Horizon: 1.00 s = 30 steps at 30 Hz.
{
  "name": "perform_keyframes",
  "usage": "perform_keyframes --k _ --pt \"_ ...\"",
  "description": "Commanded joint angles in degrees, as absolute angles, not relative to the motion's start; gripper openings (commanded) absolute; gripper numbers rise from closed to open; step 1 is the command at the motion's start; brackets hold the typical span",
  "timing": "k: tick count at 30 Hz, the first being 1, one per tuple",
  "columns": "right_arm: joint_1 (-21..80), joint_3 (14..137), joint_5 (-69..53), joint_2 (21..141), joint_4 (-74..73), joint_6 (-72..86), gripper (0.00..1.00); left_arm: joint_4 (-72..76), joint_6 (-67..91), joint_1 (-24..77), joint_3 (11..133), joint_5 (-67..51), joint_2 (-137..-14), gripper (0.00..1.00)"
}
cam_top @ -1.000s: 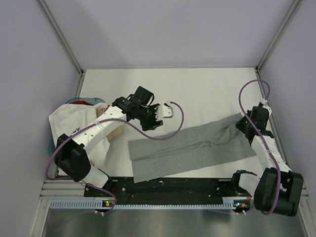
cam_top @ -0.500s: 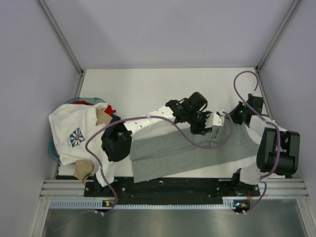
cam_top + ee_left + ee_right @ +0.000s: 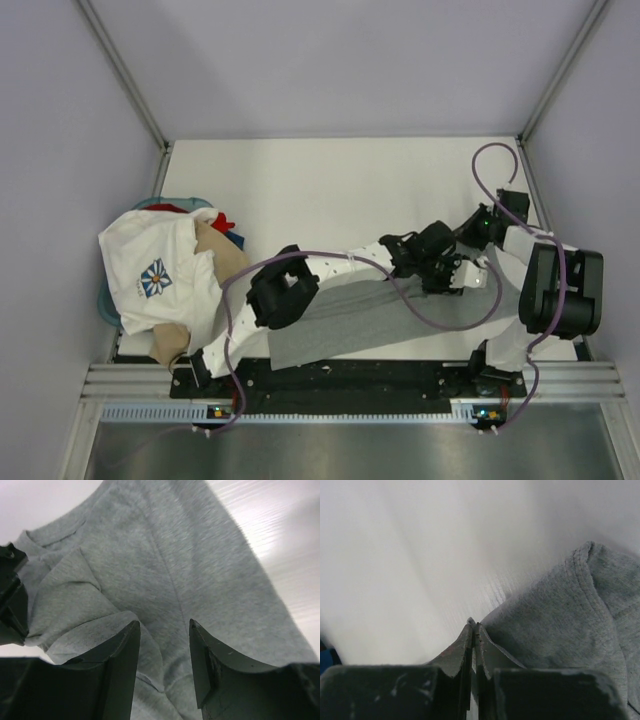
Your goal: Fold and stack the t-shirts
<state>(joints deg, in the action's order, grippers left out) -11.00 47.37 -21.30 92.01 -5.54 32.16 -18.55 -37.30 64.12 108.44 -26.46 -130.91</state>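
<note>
A heather-grey t-shirt (image 3: 350, 318) lies as a long band across the near half of the table. My left arm reaches far right, and its gripper (image 3: 472, 277) (image 3: 164, 625) stands open low over the shirt's right end, one finger either side of a raised fold (image 3: 100, 605). My right gripper (image 3: 470, 238) (image 3: 476, 624) is shut at that same end, by the collar (image 3: 590, 560), with the cloth's edge running into its tips. The other t-shirts are heaped at the left: a white one with a blue flower print (image 3: 150, 275), a tan one (image 3: 225, 258), and bits of red (image 3: 180, 208) and blue (image 3: 232, 240).
The heap sits in a teal basket (image 3: 104, 300) at the table's left edge. Purple cables loop off both arms (image 3: 495, 165). White walls with metal rails close in the table on three sides. A black base rail (image 3: 350, 385) runs along the near edge.
My left arm has swung from mid-table across to the grey shirt's right end, its jaws narrowing a little. The right arm has folded up, drawing its gripper back and left.
</note>
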Motion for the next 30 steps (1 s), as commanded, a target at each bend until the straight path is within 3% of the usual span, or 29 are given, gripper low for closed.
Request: perform_keyframes --k 1,8,16,21,26,30 --pt "-10.72 47.9 -23.2 89.57 -4.48 32.08 0.0 -9.5 -34.63 63.98 111.01 -18.39 -133.5 0.49" --pt "-10.72 46.76 -24.52 87.37 -3.78 32.43 0.0 -5.71 -37.88 64.95 109.25 -12.66 -135.61 0.46" --pt "-10.72 45.97 -24.17 85.43 -3.96 32.08 0.0 -7.72 -39.72 65.04 108.98 -12.83 -135.62 0.28" --pt "-10.72 46.23 -23.73 84.55 -4.66 31.73 0.0 -12.12 -42.27 65.57 108.81 -14.59 -135.35 0.39" --pt "-10.72 46.32 -23.73 84.11 -4.83 31.73 0.0 -11.87 -44.03 65.83 107.49 -11.96 -135.35 0.39" --pt "-10.81 46.41 -23.38 83.58 -4.92 31.73 0.0 -10.46 -44.03 65.83 107.4 -10.11 -135.18 0.21"
